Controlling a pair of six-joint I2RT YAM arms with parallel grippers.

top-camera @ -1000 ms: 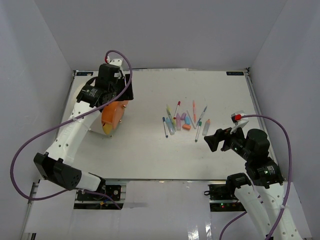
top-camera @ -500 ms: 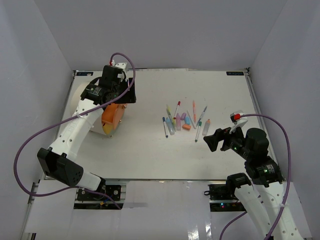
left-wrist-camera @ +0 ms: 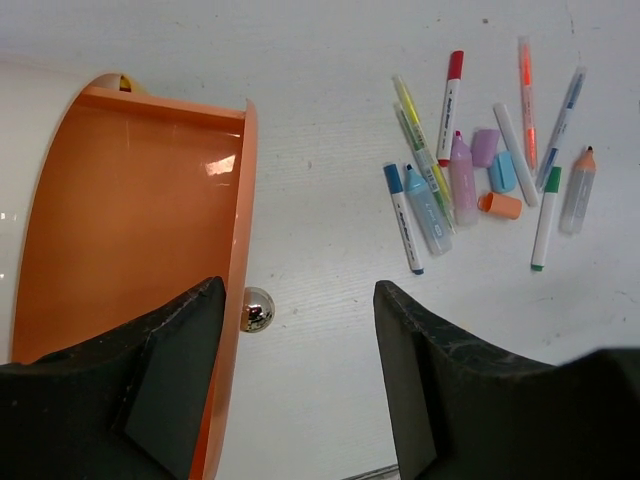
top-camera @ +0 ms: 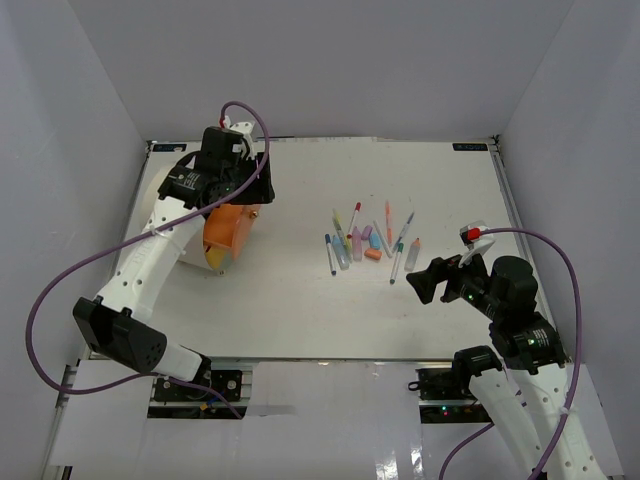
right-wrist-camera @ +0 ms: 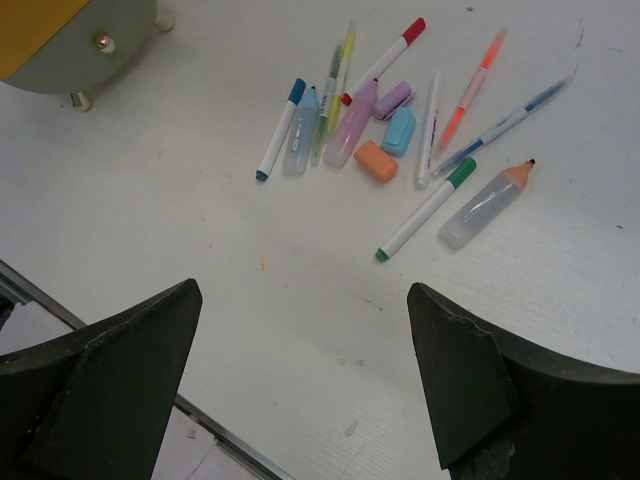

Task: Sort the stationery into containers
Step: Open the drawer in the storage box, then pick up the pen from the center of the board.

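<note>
On the white tabletop (top-camera: 300,310) your left fingers (left-wrist-camera: 170,360) stand open astride the brass knob (left-wrist-camera: 257,309) on the container (left-wrist-camera: 130,220) at the left, likely to pull its drawer, while your right fingers (right-wrist-camera: 120,360) hover open and empty near the stationery (right-wrist-camera: 390,120) — all of it loose mid-table.

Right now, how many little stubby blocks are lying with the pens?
3, all mid-pile in the right wrist view: a purple block beside the red-capped pen, a blue block just below it, and an orange block lowest. None seems hidden.
</note>
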